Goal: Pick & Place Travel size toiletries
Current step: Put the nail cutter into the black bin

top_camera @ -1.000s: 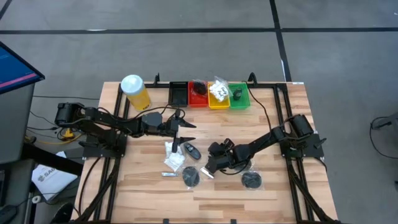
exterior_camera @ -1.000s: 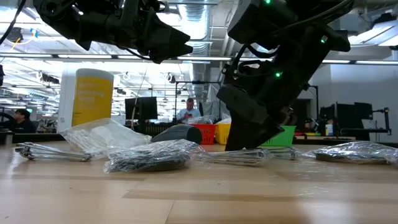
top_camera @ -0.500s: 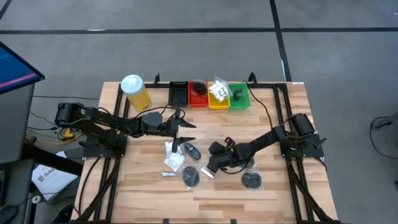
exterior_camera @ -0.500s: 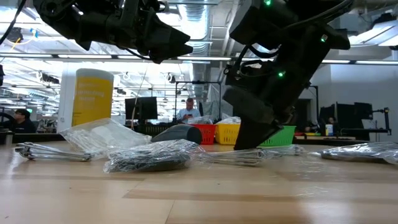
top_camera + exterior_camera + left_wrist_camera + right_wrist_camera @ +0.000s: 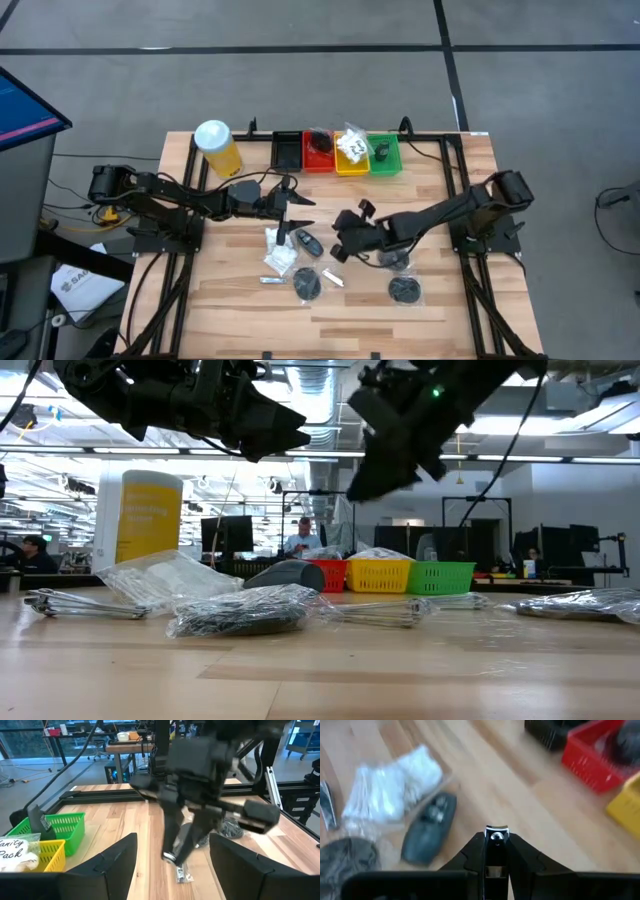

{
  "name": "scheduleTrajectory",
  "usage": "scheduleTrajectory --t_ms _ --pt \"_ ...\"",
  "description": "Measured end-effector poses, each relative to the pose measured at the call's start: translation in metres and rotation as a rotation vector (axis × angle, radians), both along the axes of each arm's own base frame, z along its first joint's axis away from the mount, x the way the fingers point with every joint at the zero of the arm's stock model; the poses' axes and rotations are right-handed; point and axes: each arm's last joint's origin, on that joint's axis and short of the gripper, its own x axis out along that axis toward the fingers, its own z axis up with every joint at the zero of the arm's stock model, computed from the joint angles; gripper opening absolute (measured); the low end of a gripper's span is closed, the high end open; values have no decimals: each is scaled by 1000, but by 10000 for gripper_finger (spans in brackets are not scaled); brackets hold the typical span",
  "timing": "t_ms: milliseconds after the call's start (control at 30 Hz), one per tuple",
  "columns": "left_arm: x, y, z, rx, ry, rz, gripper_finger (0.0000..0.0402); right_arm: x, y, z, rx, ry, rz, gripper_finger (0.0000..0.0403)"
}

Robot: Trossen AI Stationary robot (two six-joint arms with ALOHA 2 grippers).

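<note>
My right gripper (image 5: 338,250) hangs above the table's middle, shut on a silver nail clipper. Below and to its left lie a white sachet (image 5: 280,250), a black oval case (image 5: 308,243), a black disc (image 5: 307,285) and another silver item (image 5: 272,281). A second wrapped disc (image 5: 403,290) rests flat on the table nearer the right arm. My left gripper (image 5: 300,215) waits open above the table's left half, its fingers wide apart in the left wrist view (image 5: 172,867). My right gripper pinches the silver nail clipper between its two fingertips, and the clipper's end (image 5: 496,836) pokes out just past them. The fingers slant down from the table's right side, and the clipper lies along them. It is lifted clear of the table (image 5: 170,856).
Black (image 5: 287,150), red (image 5: 318,152), yellow (image 5: 350,152) and green (image 5: 384,153) trays line the far edge, some with items inside. A tall yellow canister (image 5: 217,147) stands at the far left. A wrapped silver item (image 5: 182,875) lies on the wood under the right gripper.
My right gripper was down on the table among the wrapped items. It has risen well above it, shifting a little toward the far edge and tipping more level. The silver nail clipper has come up with it, clear of the table.
</note>
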Motion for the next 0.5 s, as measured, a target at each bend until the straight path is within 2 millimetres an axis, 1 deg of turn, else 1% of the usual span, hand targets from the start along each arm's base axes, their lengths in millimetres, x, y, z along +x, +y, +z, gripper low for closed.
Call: scheduleTrajectory --t_ms 133,333,500 --pt "0 0 0 0 -3 0 237 1 -8 23 -38 -90 24 48" --pt "0 0 3 -30 -25 4 237 3 -15 50 -104 -221 70 48" --pt "1 0 7 -50 -73 4 237 6 -17 66 -154 -318 114 48"
